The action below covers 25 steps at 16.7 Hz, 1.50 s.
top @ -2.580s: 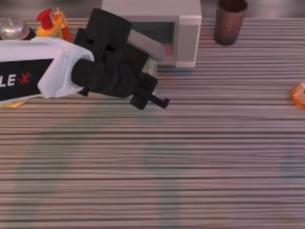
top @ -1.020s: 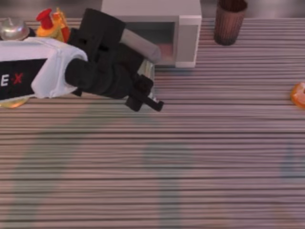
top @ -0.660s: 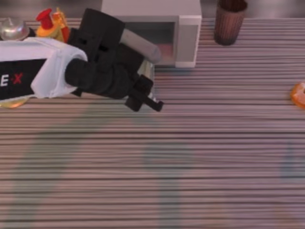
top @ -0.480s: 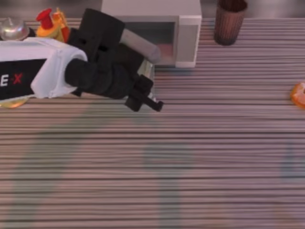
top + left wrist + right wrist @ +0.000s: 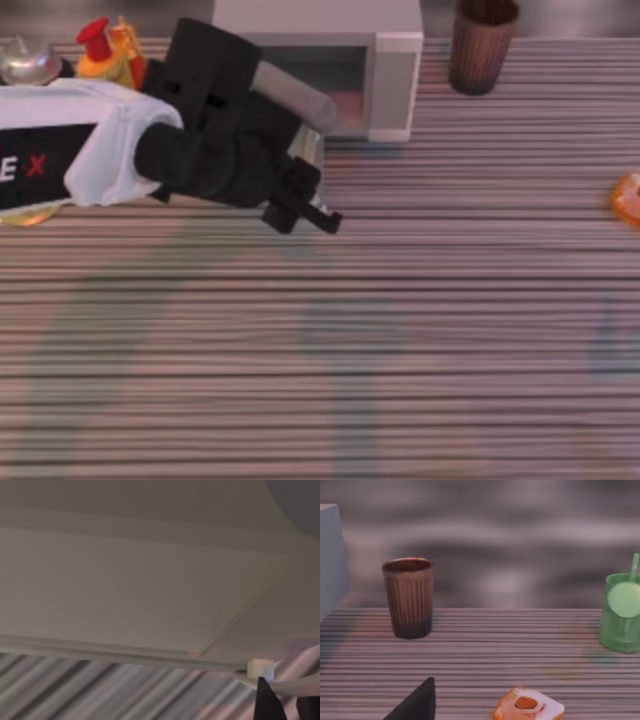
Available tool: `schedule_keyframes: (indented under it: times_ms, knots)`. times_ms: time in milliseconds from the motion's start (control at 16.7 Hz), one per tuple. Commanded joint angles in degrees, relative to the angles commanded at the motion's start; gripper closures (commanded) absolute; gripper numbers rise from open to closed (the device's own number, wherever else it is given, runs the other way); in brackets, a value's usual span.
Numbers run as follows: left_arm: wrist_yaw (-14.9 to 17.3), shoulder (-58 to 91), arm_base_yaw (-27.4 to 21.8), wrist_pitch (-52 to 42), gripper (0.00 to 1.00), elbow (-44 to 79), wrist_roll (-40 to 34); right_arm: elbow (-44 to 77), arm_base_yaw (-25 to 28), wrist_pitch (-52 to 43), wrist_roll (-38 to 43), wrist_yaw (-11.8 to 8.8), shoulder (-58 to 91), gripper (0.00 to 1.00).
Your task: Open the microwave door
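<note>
Since the earliest top view the left arm has pulled back toward the table's left and the flat light-grey microwave door (image 5: 298, 97) has swung further out; over the last second nothing shifts. The boxy light-grey microwave (image 5: 335, 50) sits at the far edge of the striped table (image 5: 420, 330), slightly left of centre. Its cavity is exposed, pinkish inside, with the narrow grey control panel (image 5: 394, 88) on its right side. The door stands at an angle out from the left side of the opening, mostly hidden under the arm's black wrist. In the left wrist view the door's pale panel fills nearly everything, seen very close, with a small white block at its lower edge. The left gripper (image 5: 303, 207) is just in front of the door's free end; can't tell how far its fingers are apart or whether they hold anything. The right gripper is out of the top view; only a dark tip shows in the right wrist view. A brown ribbed cup (image 5: 483, 40) stands just right of the microwave.
</note>
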Motion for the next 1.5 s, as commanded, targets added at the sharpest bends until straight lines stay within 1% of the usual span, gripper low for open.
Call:
schedule_keyframes:
  times_ms: [420,540,900,1500]
  knots:
    - [0.00,0.00,0.00,0.00,1.00,0.00,0.00,0.00,0.00,0.00,0.00,0.00,0.00,0.00]
    - [0.57,0.01,-0.36,-0.09,1.00,-0.13,-0.16,0.00,0.00,0.00,0.00,0.00,0.00,0.00]
    - [2.54,-0.81,1.33,-0.58,1.00,-0.87,3.13,0.00,0.00,0.00,0.00,0.00,0.00,0.00]
    - [2.62,-0.83,1.40,-0.61,1.00,-0.91,3.26,0.00,0.00,0.00,0.00,0.00,0.00,0.00]
